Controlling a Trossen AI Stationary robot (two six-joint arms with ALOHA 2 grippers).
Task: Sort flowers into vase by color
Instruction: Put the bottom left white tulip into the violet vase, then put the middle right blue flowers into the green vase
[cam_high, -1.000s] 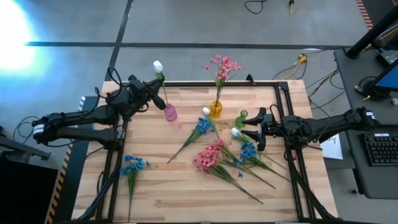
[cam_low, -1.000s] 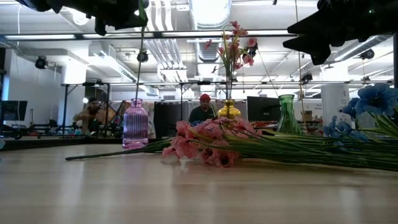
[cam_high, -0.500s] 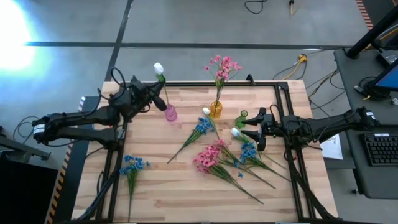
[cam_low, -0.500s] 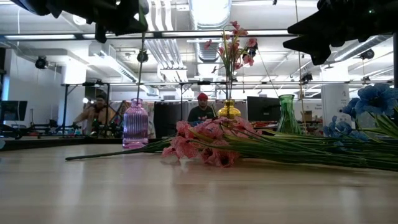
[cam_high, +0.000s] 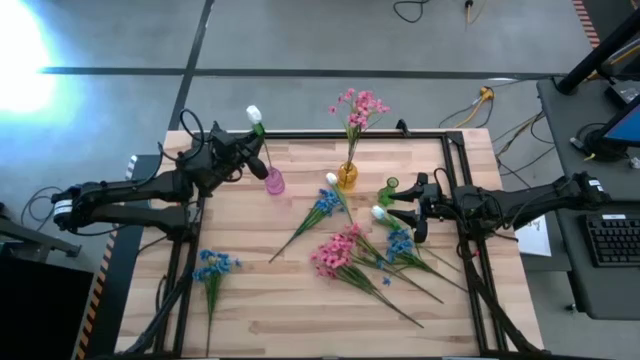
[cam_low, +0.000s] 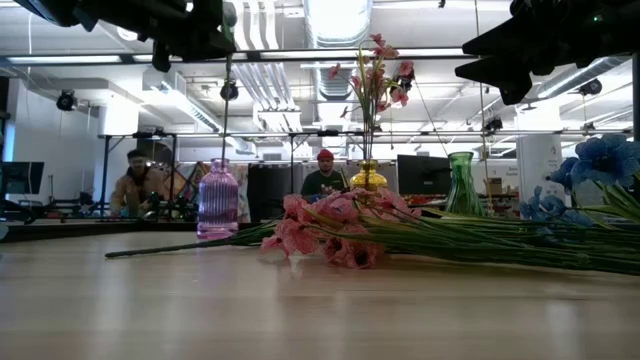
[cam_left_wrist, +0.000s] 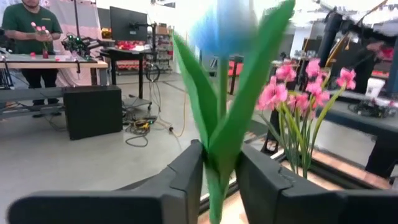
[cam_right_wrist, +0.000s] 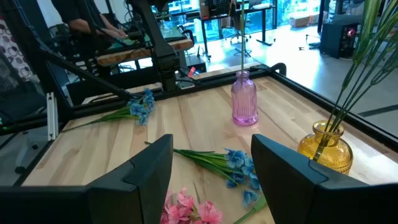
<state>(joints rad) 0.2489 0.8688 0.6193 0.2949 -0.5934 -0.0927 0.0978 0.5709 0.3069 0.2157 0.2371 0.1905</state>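
Observation:
My left gripper (cam_high: 252, 150) is opening on a white-bud flower (cam_high: 254, 114) above the purple vase (cam_high: 274, 181). In the low view the flower's stem (cam_low: 226, 110) runs straight down to the vase's mouth (cam_low: 219, 162). A pink flower (cam_high: 358, 105) stands in the yellow vase (cam_high: 346, 176). The green vase (cam_high: 388, 187) holds nothing. My right gripper (cam_high: 403, 212) is open and empty next to a white bud (cam_high: 378, 212) that lies on the table. Pink flowers (cam_high: 335, 252) and blue flowers (cam_high: 325, 205) also lie on the table. My left gripper is letting go of the white flower's green stem (cam_left_wrist: 214, 186) between its two fingers, just below the leaves. The fingers (cam_left_wrist: 186, 177) come about level from the table's left side and lie across the stem. The flower stands upright, bud (cam_left_wrist: 221, 25) on top, its lower end at the purple vase's mouth (cam_right_wrist: 241, 73).
More blue flowers (cam_high: 400, 243) lie at the near left (cam_high: 215, 265) and by the right arm. Another white bud (cam_high: 331, 179) lies beside the yellow vase. A black frame (cam_high: 330, 134) runs round the table. People stand in the room beyond the table (cam_low: 322, 178).
My left gripper has shifted a little toward the purple vase with the white flower, which stays upright over the vase. My right gripper has kept still.

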